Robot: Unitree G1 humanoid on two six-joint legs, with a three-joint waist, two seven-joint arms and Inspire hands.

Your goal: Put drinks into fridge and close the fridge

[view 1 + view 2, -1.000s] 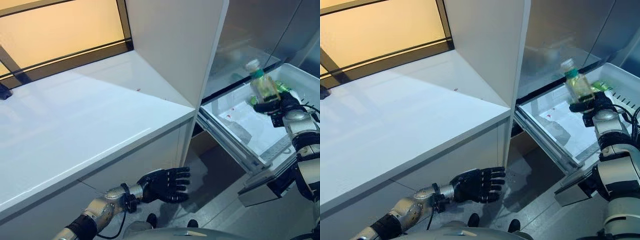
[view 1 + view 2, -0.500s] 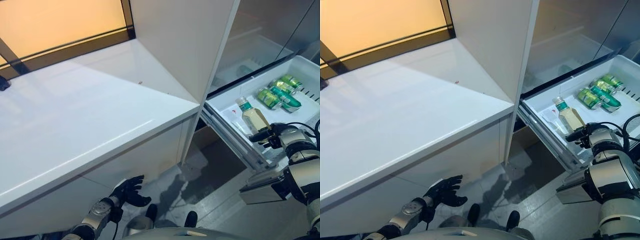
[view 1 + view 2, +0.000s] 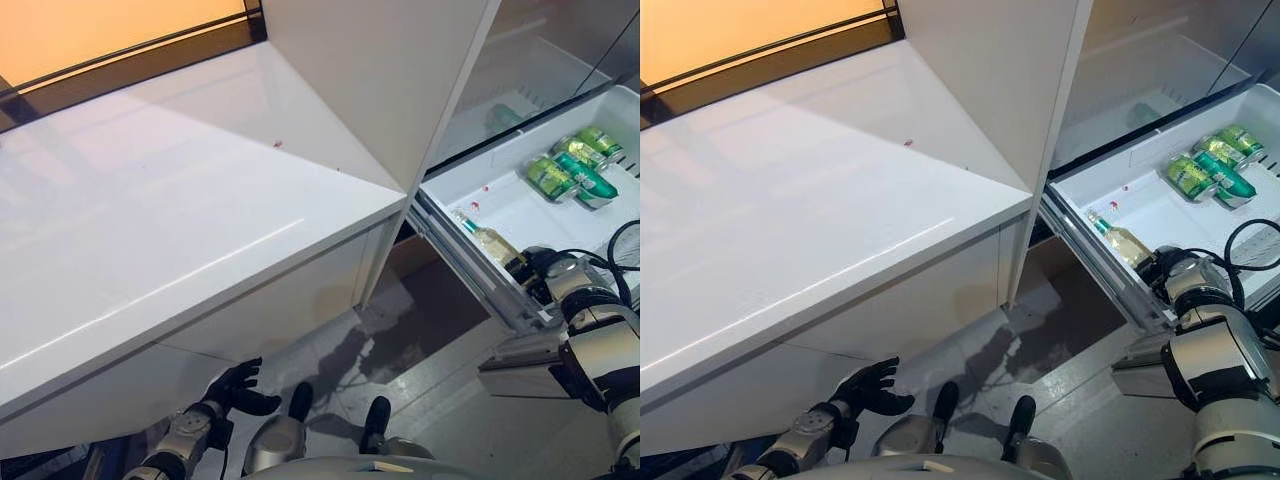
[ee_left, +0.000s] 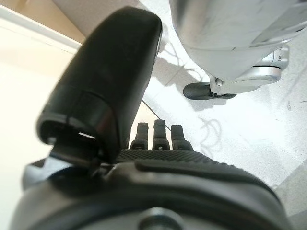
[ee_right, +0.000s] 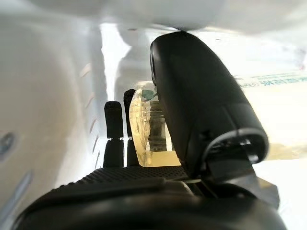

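Note:
A clear bottle [image 3: 488, 240] of yellowish drink with a green neck lies tilted in the open white fridge drawer [image 3: 505, 200], by its near wall. My right hand [image 3: 535, 268] is at the bottle's base. In the right wrist view my thumb [image 5: 192, 105] and fingers [image 5: 115, 136] close round the bottle [image 5: 149, 129]. Green cans [image 3: 568, 172] lie at the drawer's far end. My left hand [image 3: 232, 385] hangs low by the floor under the counter, fingers relaxed and empty; it also shows in the left wrist view [image 4: 153, 139].
A white counter [image 3: 180, 220] spans the left and middle. A tall white panel [image 3: 380, 70] stands between the counter and the fridge. The fridge's shiny closed front shows above the drawer. Grey floor [image 3: 430, 360] lies below the drawer.
My right hand has brought the bottle down from upright above the drawer to lying inside it. My left hand has dropped lower under the counter. The camera has shifted.

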